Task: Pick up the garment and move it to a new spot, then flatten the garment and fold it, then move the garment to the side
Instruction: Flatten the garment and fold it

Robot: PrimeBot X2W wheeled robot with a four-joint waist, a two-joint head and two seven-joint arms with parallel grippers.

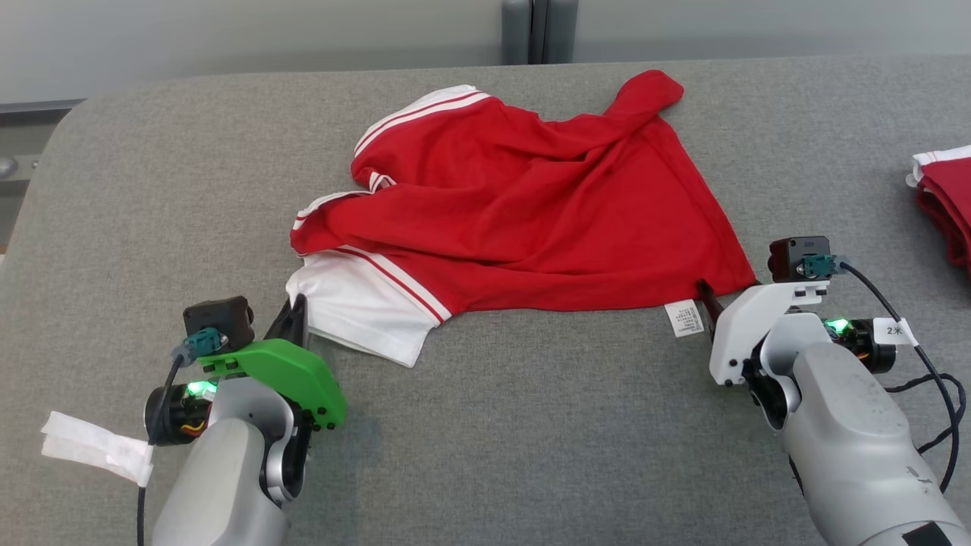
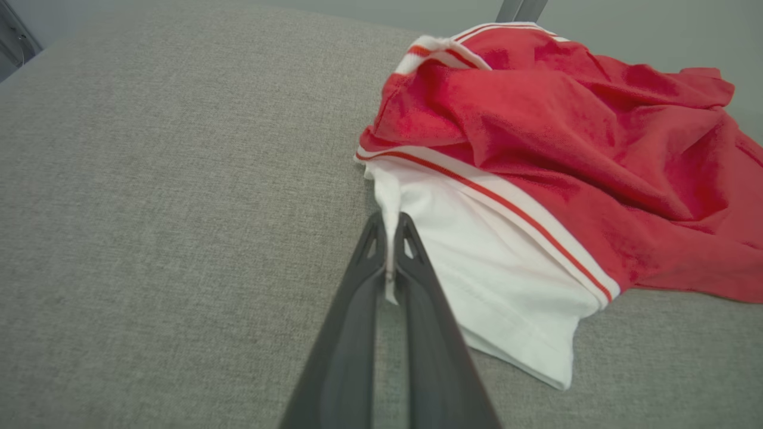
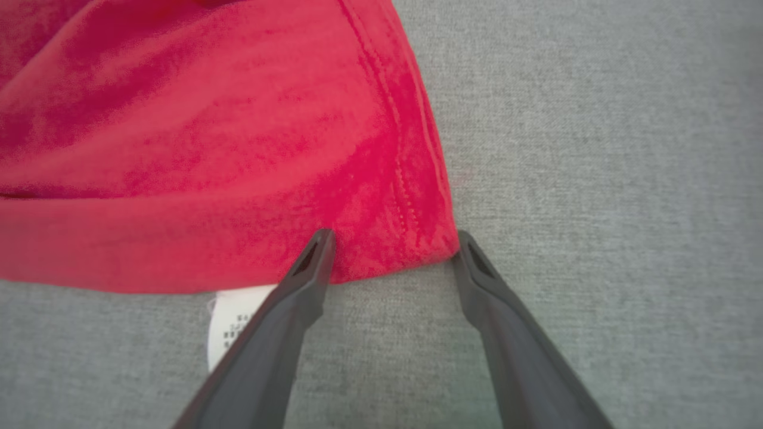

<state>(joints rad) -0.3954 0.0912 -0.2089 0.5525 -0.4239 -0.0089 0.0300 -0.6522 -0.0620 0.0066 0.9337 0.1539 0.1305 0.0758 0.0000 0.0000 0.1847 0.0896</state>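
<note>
The garment [image 1: 516, 205] is a red shirt with white sleeves and striped trim, lying crumpled across the middle of the grey table [image 1: 531, 425]. My left gripper [image 1: 296, 315] is shut on the white sleeve's near left edge; in the left wrist view the white fabric [image 2: 390, 238] is pinched between its two dark fingers [image 2: 357, 310]. My right gripper [image 1: 709, 299] is at the garment's near right corner, open, its fingers [image 3: 298, 286] straddling the red hem corner [image 3: 405, 238] without closing on it. A white care label [image 3: 229, 322] sticks out beside the left finger.
More red and white clothing [image 1: 944, 201] lies stacked at the table's right edge. A strip of white tape [image 1: 95, 447] hangs off my left wrist. Bare grey table surface spreads in front of the garment and to its left.
</note>
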